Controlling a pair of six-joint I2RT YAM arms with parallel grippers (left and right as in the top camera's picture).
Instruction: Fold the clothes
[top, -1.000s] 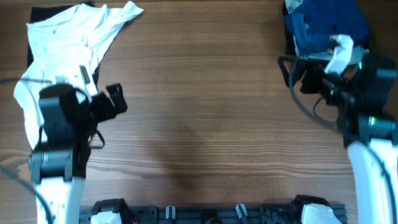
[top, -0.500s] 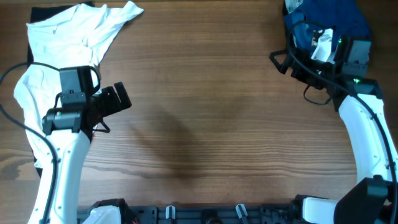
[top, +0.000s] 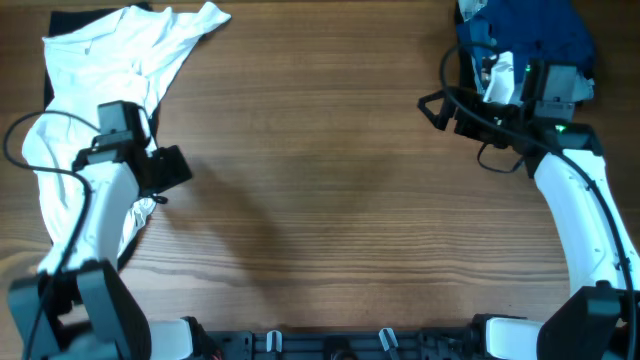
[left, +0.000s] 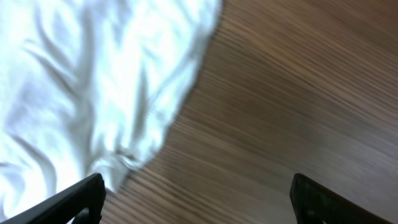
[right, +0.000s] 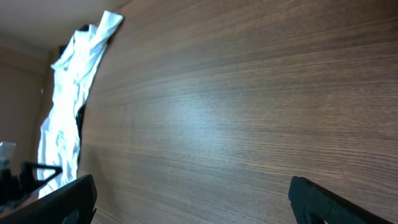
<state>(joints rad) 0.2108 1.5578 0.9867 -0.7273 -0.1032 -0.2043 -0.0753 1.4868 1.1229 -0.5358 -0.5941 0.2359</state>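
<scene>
A crumpled white garment (top: 110, 55) lies at the table's far left, partly over a black cloth. It also shows in the left wrist view (left: 93, 81) and, far off, in the right wrist view (right: 68, 106). A blue garment (top: 530, 35) is heaped at the far right corner. My left gripper (top: 168, 168) is open and empty at the white garment's right edge, low over the wood (left: 196, 202). My right gripper (top: 440, 108) is open and empty just left of the blue heap, over bare wood (right: 193, 199).
The wooden table (top: 320, 180) stretches between the two arms. A black cloth (top: 60, 25) lies under the white garment at the far left corner. Black fixtures (top: 330, 342) line the table's front edge.
My left arm has come down, bringing its gripper toward the white garment's edge. My right gripper has moved down and left, beside the blue heap. Neither garment has moved.
</scene>
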